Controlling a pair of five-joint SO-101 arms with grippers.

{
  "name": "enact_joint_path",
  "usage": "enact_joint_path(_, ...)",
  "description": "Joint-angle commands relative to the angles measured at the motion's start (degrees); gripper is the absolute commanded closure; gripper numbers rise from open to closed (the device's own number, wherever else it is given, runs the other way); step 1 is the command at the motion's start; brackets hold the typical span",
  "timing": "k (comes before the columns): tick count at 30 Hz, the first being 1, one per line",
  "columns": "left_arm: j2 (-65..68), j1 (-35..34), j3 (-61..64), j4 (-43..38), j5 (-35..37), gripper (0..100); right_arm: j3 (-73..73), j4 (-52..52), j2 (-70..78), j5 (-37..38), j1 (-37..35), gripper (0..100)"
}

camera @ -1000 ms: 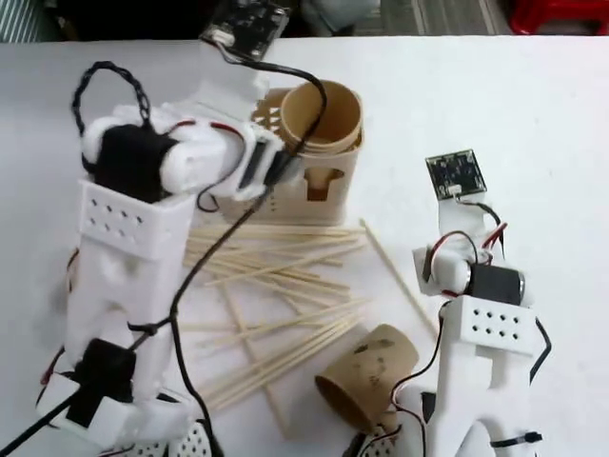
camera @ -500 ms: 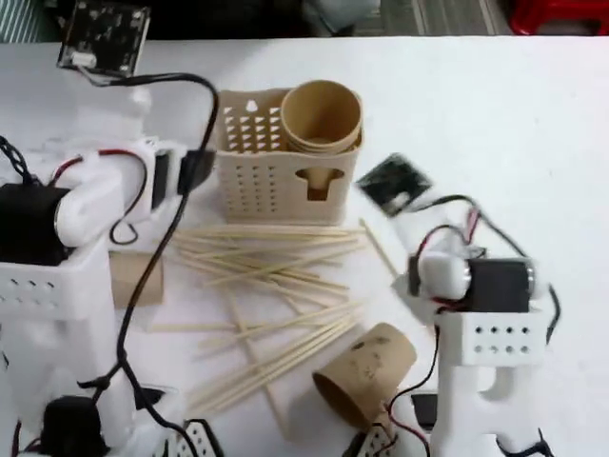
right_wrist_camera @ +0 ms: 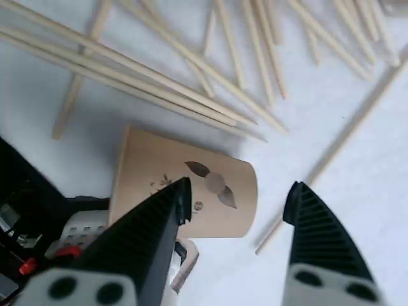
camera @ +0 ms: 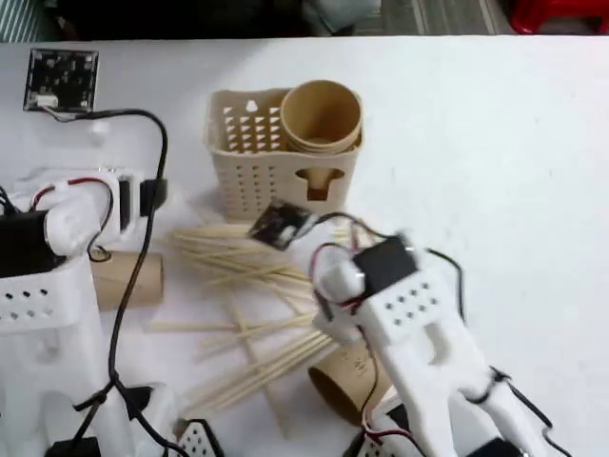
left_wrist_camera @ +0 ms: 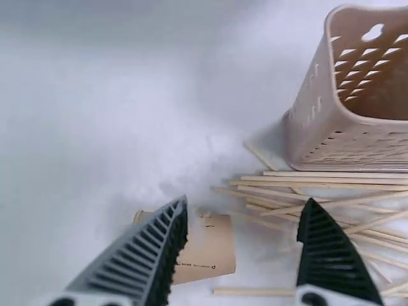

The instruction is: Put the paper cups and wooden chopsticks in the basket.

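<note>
Brown paper cup [right_wrist_camera: 188, 191], lying on its side just ahead of the wide-spread right gripper [right_wrist_camera: 239, 185], long axis running jaw to jaw, offset toward one.

Tiny print on paper cup [left_wrist_camera: 205, 250], unreadable

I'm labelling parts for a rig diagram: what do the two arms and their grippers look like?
The left arm and right arm are white shells with rows of round holes, black motor blocks, black cables and thin red wires. A small dark circuit board sits by each wrist. The left gripper and right gripper have pointed, ridged fingers, grey to black.
</note>
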Motion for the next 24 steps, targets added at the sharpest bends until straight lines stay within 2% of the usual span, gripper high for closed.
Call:
enact_joint_path(1,-2.68,-3.91,5.36,-4.66,-0.44,72,-0.18,0.66,0.84,-3.43,-7.16,75.5)
enact_joint_path(6,-2.77,-7.69,9.58,-7.56,-0.44,72,0.53,0.66,0.84,-7.65,-17.36,75.5)
enact_joint_path(11,-2.77,-9.10,11.96,-7.91,-0.44,72,7.47,0.66,1.45,-8.09,-24.84,75.5)
enact_joint_path(20,-2.77,-9.36,12.92,-7.91,-0.44,72,8.35,0.40,1.54,-8.00,-22.99,75.5)
enact_joint_path(22,-2.77,-9.36,13.01,-7.91,-0.44,72,8.35,0.40,1.54,-7.65,-21.67,78.1)
enact_joint_path(24,-2.77,-9.36,13.10,-7.91,-0.44,72,8.53,0.40,1.54,-4.13,-20.35,82.4)
